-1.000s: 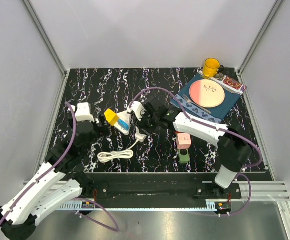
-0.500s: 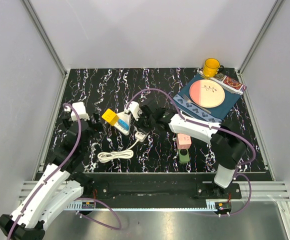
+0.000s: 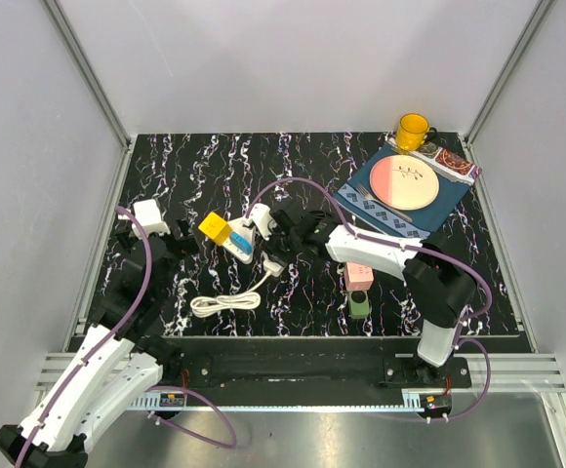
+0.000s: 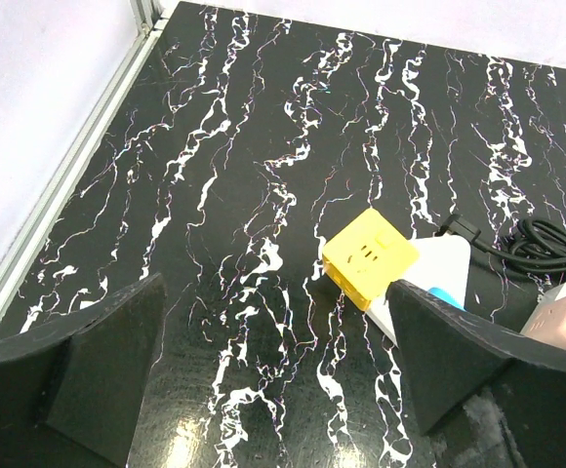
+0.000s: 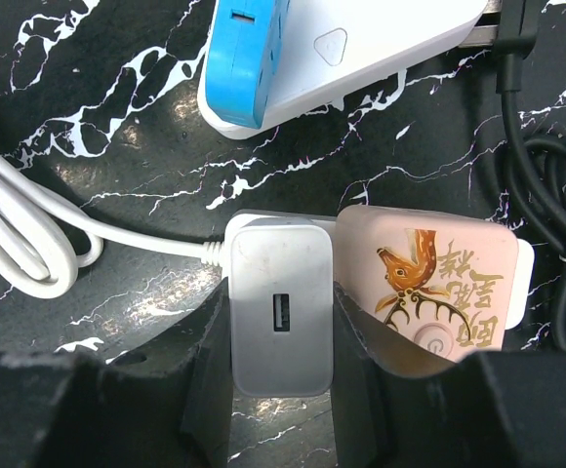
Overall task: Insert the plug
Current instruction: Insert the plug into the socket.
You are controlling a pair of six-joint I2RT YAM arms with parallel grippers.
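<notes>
Clamped in right gripper (image 5: 283,336): the plug (image 5: 281,292). Left gripper (image 4: 278,370) wide, empty. Hard to judge alignment; perhaps skewed by the adjoining pink box (image 5: 429,292), missing the power strip (image 5: 361,49).

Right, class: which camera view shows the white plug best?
The right wrist view: the white plug sits in the centre, USB port facing the camera, clamped between the right gripper's fingers. The top external view shows it tiny beside the arm. The left wrist view misses it.

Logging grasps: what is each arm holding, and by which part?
Right gripper: jaws clamp the white plug by its two sides. Left gripper: empty.
</notes>
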